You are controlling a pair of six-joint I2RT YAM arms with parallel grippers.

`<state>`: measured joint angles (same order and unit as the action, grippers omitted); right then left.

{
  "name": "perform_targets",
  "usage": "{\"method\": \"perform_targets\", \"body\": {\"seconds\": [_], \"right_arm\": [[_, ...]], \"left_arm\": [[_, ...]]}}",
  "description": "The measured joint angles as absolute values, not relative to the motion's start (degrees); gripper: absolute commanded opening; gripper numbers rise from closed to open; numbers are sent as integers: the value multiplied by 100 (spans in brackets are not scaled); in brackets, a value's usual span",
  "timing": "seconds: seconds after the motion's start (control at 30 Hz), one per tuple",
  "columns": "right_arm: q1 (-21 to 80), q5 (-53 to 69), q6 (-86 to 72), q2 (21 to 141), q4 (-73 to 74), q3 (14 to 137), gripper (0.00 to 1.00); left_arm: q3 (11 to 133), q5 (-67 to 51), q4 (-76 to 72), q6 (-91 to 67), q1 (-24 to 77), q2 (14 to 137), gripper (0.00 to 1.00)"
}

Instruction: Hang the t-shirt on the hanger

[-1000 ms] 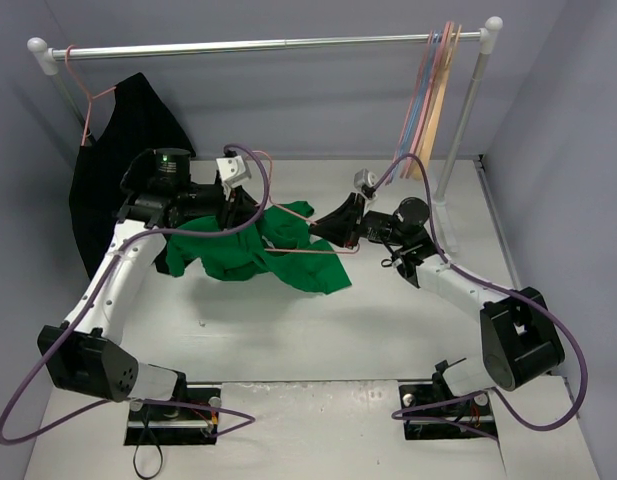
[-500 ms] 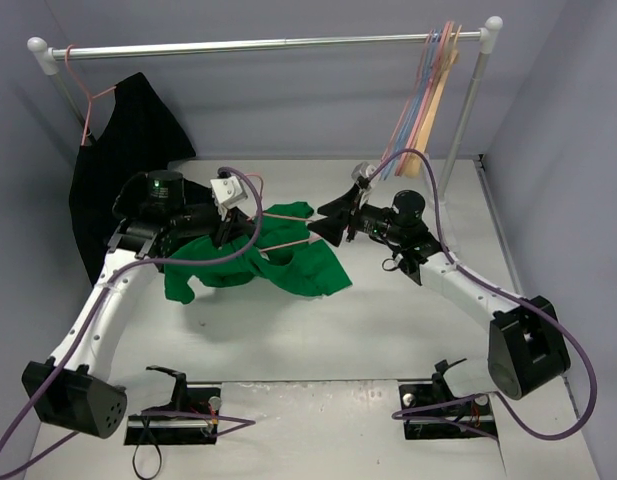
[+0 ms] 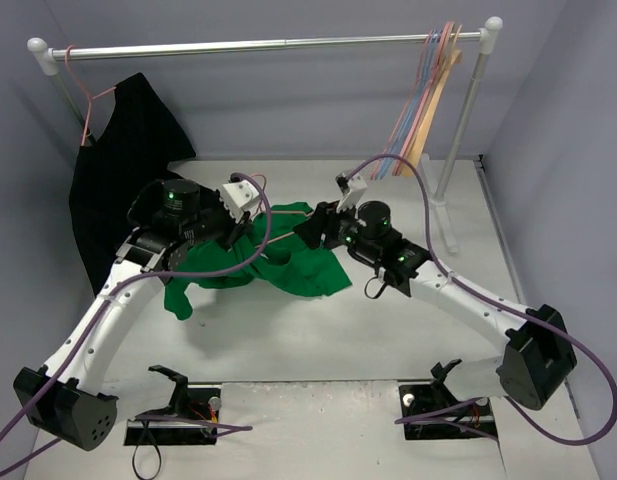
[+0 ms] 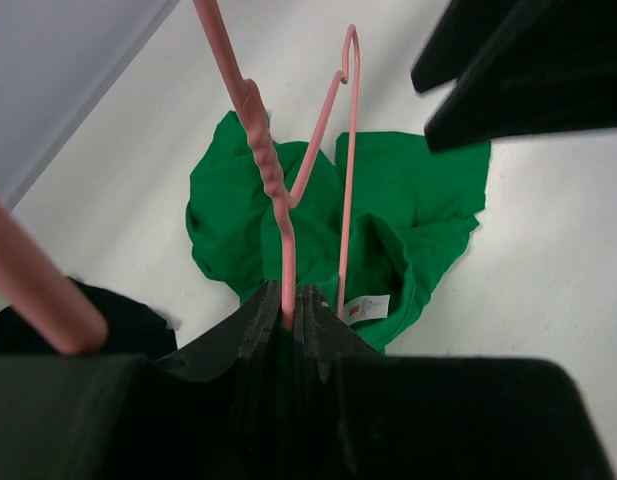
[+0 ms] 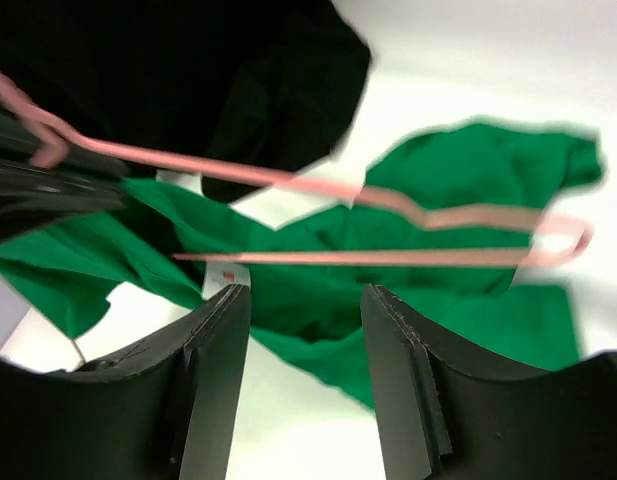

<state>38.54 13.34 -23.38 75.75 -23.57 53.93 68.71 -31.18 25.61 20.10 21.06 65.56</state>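
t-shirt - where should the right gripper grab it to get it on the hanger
Probably the collar edge beside the white neck label, the right gripper coming from the right, nearly level. The t-shirt lies bunched under the hanger, label showing, marking the neck opening. The left gripper clamps the hanger.

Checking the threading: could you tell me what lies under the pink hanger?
Below the hanger lies the green t-shirt, crumpled over the table, neck label showing. Whatever the cloth covers is hidden.
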Motion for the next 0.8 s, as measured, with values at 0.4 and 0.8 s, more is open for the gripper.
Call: {"method": "perform_targets", "body": {"seconds": [0.4, 0.8], "right_arm": [[4506, 370, -3634, 8632, -2213, 5378, 49], [4504, 274, -3854, 9325, -2324, 5378, 35]], "left_arm": [[6490, -2508, 2349, 1658, 2167, 6134, 0], [6490, -2502, 2283, 1555, 2167, 5850, 0]]}}
